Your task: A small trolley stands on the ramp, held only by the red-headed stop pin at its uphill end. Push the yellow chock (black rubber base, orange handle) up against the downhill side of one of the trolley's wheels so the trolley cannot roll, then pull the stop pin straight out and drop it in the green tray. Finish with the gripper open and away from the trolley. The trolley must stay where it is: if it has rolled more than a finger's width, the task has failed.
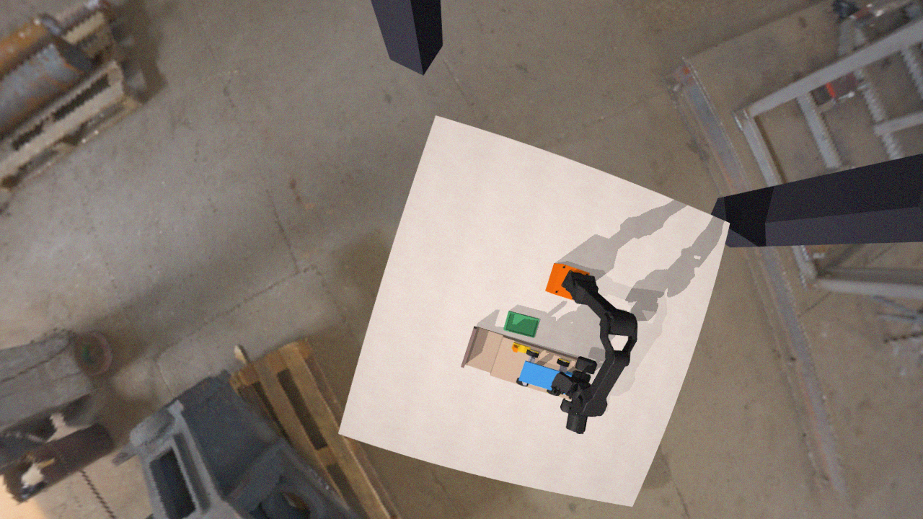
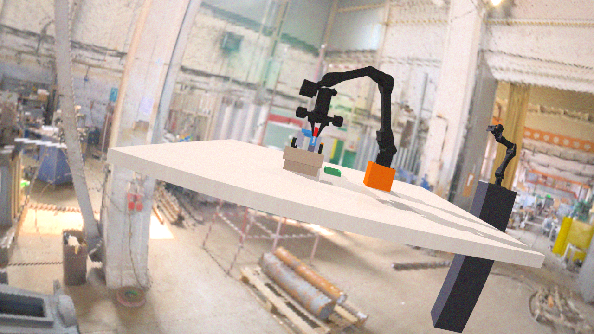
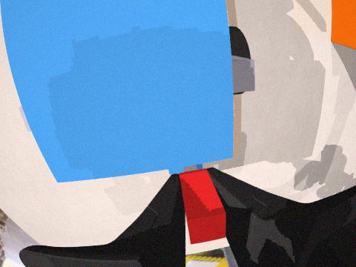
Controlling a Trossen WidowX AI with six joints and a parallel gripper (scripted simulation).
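Observation:
The blue trolley stands on the tan ramp. The yellow chock is at the downhill side of the trolley's tray-side wheel; no gap shows from above, but contact is too small to confirm. My gripper is shut on the red head of the stop pin, at the trolley's uphill end. The pin's lower end is hidden, so how deep it sits cannot be told. The green tray is empty beside the ramp.
The arm's orange base block stands on the white table, beyond the tray from the ramp. The ramp has a raised wall at its downhill end. A second small arm stands on a dark pillar beyond the table.

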